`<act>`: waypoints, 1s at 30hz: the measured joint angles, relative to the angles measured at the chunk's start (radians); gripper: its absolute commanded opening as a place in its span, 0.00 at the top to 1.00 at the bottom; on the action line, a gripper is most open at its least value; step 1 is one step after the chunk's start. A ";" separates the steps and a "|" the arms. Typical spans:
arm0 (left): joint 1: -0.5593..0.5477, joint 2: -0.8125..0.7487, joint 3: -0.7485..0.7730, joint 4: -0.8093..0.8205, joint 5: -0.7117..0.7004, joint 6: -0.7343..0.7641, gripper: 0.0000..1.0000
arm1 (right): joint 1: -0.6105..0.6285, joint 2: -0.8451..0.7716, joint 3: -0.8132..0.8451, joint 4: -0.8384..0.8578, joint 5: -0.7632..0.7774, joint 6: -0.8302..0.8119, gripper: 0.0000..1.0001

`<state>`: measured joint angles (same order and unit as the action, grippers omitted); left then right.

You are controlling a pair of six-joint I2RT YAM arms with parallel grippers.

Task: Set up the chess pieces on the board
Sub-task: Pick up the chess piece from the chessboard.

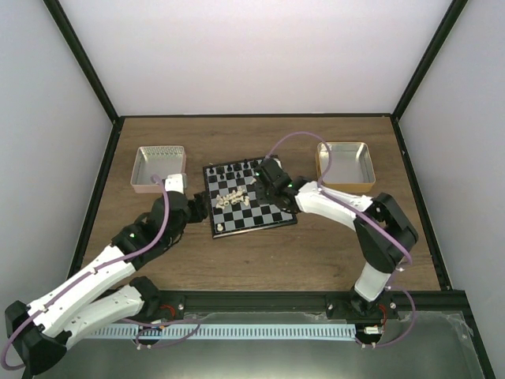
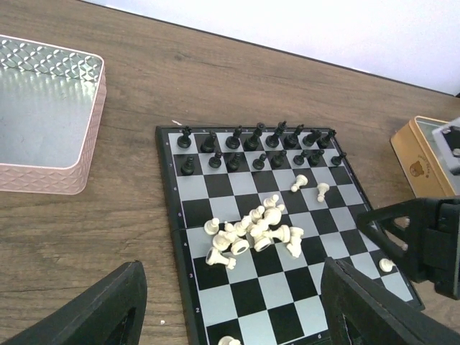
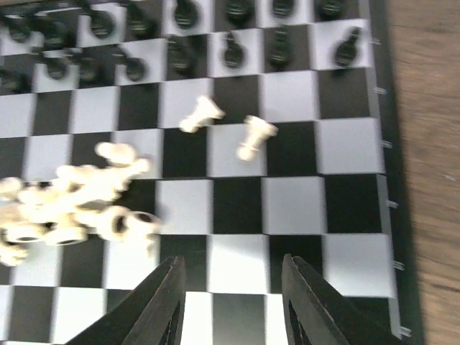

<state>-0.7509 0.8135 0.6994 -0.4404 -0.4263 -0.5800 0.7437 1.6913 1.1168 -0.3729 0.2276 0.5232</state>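
Left gripper (image 2: 233, 267) sits at the left edge of the board (image 1: 268, 217), and through its wrist camera I see its jaws wide apart with chequers and white pieces between them. The right gripper (image 3: 231, 262) hangs low over the right side of the board. Its jaws are parted too and hold nothing, with bare squares showing in the gap. That view is blurred, so I can't read fine detail from it.

From above, the board lies slightly askew in the middle of the table (image 1: 331, 253), between a pink tray (image 1: 147, 175) at the far left and a gold tray (image 1: 364, 170) at the far right. Both trays are well apart from it.

Most of the white pieces (image 2: 253, 233) are tumbled in a heap on the middle squares, left of centre, many of them on their sides and touching one another. Two more are loose, just in front of the black rows and apart from the heap. Both of those are on their sides. Another small white one rests on a square near the right edge, just beside the right gripper's finger. One more shows at the near edge of the left wrist view, cut off by the frame.

The black pieces (image 2: 259, 144) stand upright in the two far rows.
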 measured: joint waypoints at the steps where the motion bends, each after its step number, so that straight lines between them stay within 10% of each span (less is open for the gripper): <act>1: 0.000 -0.002 0.000 0.000 -0.001 -0.003 0.31 | 0.010 0.012 0.017 0.006 -0.014 -0.004 0.62; 30: 0.000 -0.024 -0.006 -0.003 0.002 -0.048 0.32 | 0.055 0.290 0.208 0.006 -0.074 0.064 0.70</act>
<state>-0.7509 0.7891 0.6937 -0.4438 -0.4248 -0.6281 0.7986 1.9816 1.3247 -0.3664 0.1535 0.5877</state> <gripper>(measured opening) 0.682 0.339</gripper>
